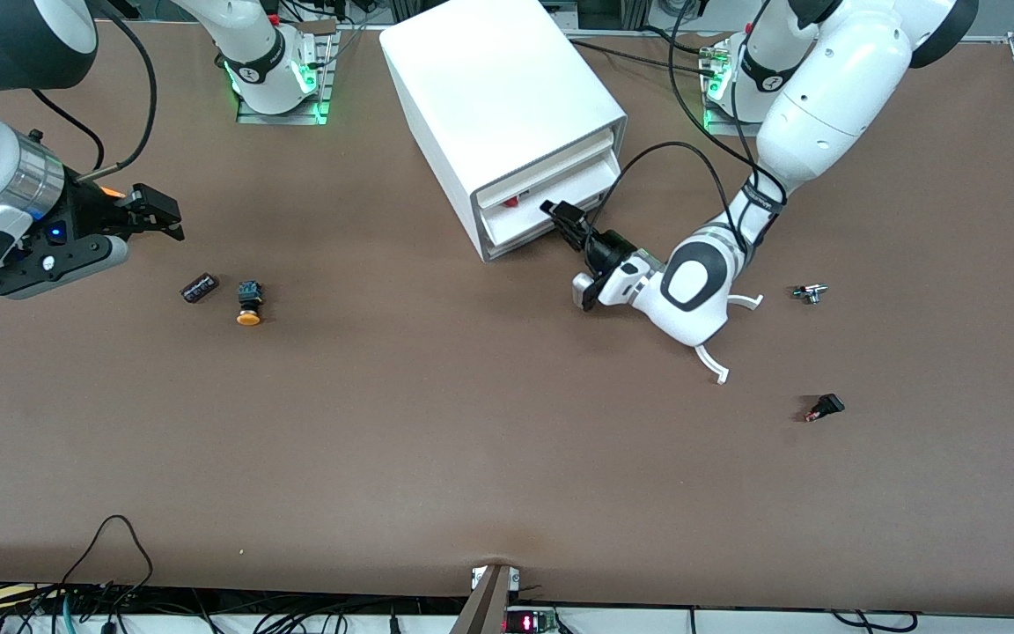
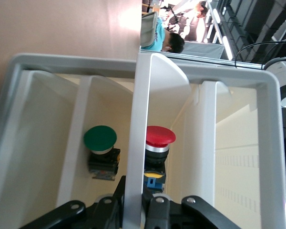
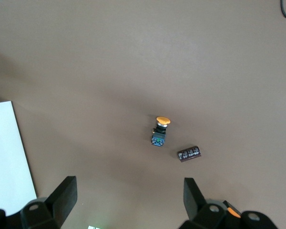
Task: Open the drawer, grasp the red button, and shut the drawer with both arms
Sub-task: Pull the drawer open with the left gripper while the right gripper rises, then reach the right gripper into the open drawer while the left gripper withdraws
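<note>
The white cabinet [image 1: 498,97] stands at the robots' edge of the table, its stacked drawers facing the left arm's end. One drawer [image 1: 520,227] is pulled out a little, and the red cap of the button [image 1: 511,201] shows in the gap. My left gripper [image 1: 562,218] is shut on this drawer's front edge. In the left wrist view the gripper [image 2: 133,210] clamps the white front edge [image 2: 136,143], and the red-capped button [image 2: 159,140] stands just inside. My right gripper [image 1: 159,211] is open and empty above the table at the right arm's end. It also shows in the right wrist view [image 3: 128,200].
A green-capped button [image 2: 100,143] sits in the space beside the red one. An orange-yellow-capped button [image 1: 248,304] and a dark cylinder [image 1: 199,288] lie near my right gripper. A small metal part [image 1: 809,292] and a black part [image 1: 826,407] lie at the left arm's end.
</note>
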`<state>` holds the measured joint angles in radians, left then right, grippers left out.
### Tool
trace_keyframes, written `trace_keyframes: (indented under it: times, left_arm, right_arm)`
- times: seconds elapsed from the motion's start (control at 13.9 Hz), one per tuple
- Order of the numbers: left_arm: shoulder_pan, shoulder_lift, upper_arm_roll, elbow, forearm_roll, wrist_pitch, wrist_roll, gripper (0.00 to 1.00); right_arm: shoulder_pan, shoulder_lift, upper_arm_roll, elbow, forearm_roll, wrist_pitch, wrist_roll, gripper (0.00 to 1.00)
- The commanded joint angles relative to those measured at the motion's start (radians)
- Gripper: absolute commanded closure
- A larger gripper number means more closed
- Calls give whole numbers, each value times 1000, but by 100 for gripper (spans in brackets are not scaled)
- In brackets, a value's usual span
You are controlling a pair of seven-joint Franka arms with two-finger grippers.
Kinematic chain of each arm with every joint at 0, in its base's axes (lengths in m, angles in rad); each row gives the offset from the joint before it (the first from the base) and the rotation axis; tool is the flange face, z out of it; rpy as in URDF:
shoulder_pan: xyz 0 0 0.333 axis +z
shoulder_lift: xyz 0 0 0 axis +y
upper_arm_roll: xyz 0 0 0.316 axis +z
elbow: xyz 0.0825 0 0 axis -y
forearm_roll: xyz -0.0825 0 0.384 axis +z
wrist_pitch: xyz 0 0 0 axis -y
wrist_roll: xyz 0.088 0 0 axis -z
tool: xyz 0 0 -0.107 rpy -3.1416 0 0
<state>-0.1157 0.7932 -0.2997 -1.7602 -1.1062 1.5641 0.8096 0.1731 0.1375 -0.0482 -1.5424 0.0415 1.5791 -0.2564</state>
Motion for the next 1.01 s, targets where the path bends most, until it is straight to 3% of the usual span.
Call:
trace_keyframes:
  times: [0.0, 0.43, 0.94]
  left_arm:
    - [21, 37, 23, 93, 58, -94, -87, 95]
    - [21, 106, 76, 218, 83, -177, -89, 94]
    - [21, 123, 140, 266, 112, -262, -92, 93]
  right_arm:
    - [22, 28, 2, 25, 14, -13, -3, 1]
    - [100, 86, 2, 62, 50, -4, 46, 1]
    - [264, 143, 2, 68, 86, 143, 369, 1]
